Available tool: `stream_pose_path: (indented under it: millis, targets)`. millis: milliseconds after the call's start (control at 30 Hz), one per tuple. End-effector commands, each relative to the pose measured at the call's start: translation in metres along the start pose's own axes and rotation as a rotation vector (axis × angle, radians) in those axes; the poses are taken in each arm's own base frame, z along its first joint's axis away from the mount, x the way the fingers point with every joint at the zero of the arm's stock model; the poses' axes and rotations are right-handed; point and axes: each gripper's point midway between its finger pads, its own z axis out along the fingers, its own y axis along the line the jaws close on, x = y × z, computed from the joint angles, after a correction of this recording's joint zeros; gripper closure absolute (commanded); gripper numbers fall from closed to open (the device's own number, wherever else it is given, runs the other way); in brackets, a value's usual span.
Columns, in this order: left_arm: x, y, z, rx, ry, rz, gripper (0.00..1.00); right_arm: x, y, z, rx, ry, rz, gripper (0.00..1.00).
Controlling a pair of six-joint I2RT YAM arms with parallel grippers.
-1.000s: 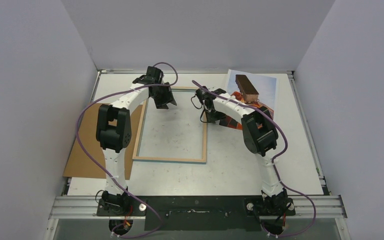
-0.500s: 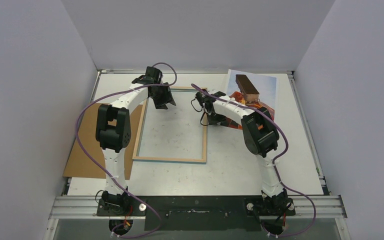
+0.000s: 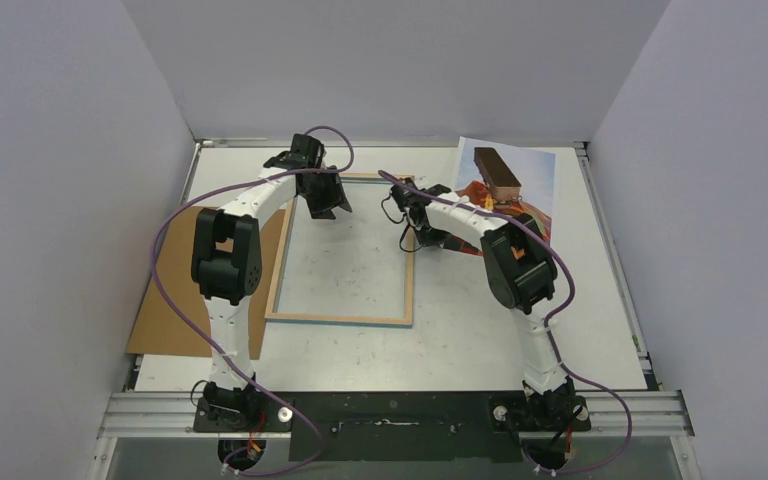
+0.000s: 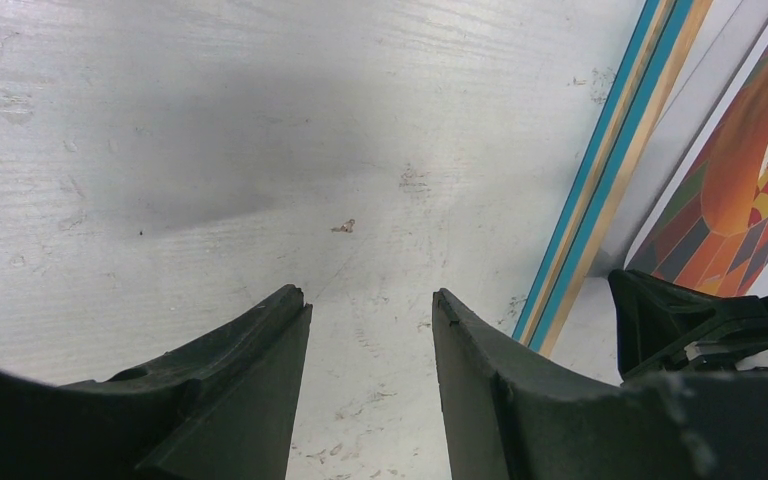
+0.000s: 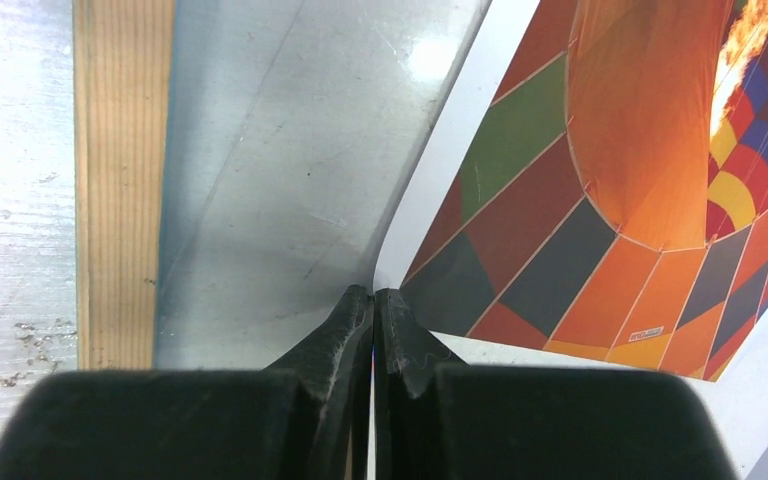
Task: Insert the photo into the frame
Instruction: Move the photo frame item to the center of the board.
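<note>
Glossy rectangular balloon print (image 5: 600, 200) sits on the scuffed white desk (image 3: 460, 340) just right of the thin wood-backed frame (image 3: 345, 318). Right end effector (image 5: 374, 295) pinches shut at its white corner, hold unclear; left end effector (image 4: 370, 300) hovers half-open, empty.

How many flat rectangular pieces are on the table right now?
3: the frame in the middle, the photo at the far right beside it, and the brown backing board at the left edge. No others are visible.

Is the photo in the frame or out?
Out. The photo lies beside the frame, its corner pinched by the right gripper.
</note>
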Motion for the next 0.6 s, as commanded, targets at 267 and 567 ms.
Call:
stream_pose_path:
  millis: [267,567]
  targets:
    - [-0.017,-0.021,-0.022,0.088,-0.058,0.006,0.53,0.024,-0.059,-0.045,0.154,0.005,0.136,1.0]
    - [-0.015,-0.026,-0.022,0.11,-0.049,0.004,0.53,0.105,-0.095,-0.086,0.197,0.113,0.338,1.0]
